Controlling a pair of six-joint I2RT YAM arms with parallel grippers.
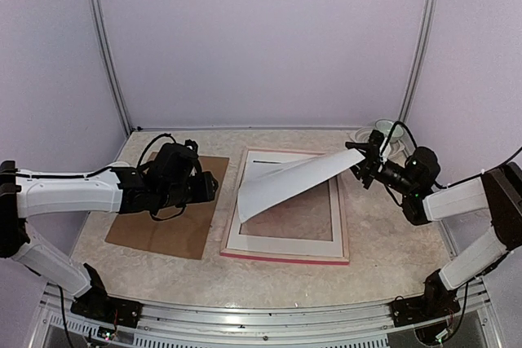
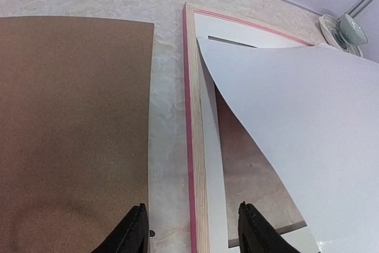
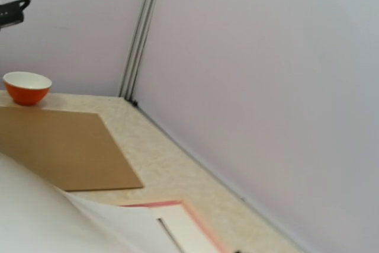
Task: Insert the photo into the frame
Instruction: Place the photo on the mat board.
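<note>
**Photo half-laid in frame, right end up**

Right gripper (image 1: 361, 162) is at the photo's right end, raised off the table. I can't tell whether its jaws clamp the sheet or merely sit against it. Photo (image 1: 298, 178) shows its white back and slopes from that end down to its left end, which rests on the frame's left side over the mat (image 2: 214, 205). It lies skewed to the opening. Frame (image 2: 197, 176) is back-up on the table, pale wood showing, pink at the edge. Left gripper (image 2: 192, 205) hovers with jaws apart, empty, above the frame's left rail, beside the board (image 1: 163, 218).

My read is that the photo is going face-down into the recess. The next move calls for lowering the right end while squaring the sheet to the mat. The left could pin the low end against sliding.
</note>
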